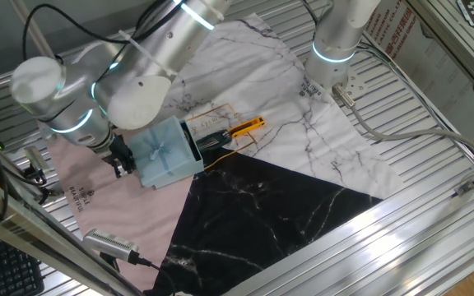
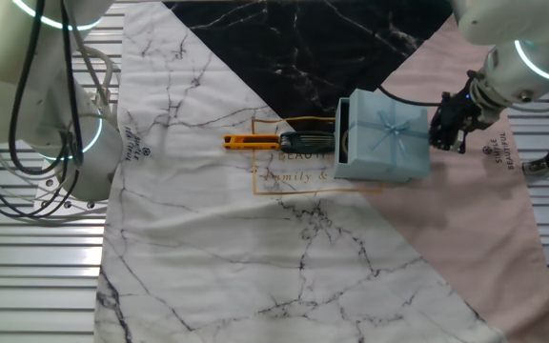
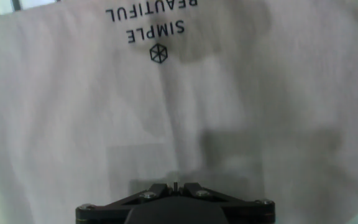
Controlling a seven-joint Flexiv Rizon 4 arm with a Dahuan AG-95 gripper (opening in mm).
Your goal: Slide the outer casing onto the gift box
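Note:
The pale blue outer casing [image 1: 164,154] with its ribbon bow lies flat on the cloth and also shows in the other fixed view [image 2: 386,138]. A pale blue end of the gift box [image 1: 193,146] shows at the casing's open end; the rest of the box is hidden inside. My gripper [image 1: 122,163] is shut and empty. It is low beside the closed end of the casing, opposite the opening, close to or touching it, and it also shows in the other fixed view [image 2: 449,124]. The hand view shows only my shut fingertips [image 3: 175,186] over pink cloth.
A black tool with a yellow-orange handle [image 1: 241,128] lies just beyond the casing's open end [image 2: 248,143]. A second arm's base [image 1: 336,41] stands at the back. A silver cylinder with a cable [image 1: 109,242] lies near the front edge. The slatted metal table [image 1: 434,222] surrounds the cloths.

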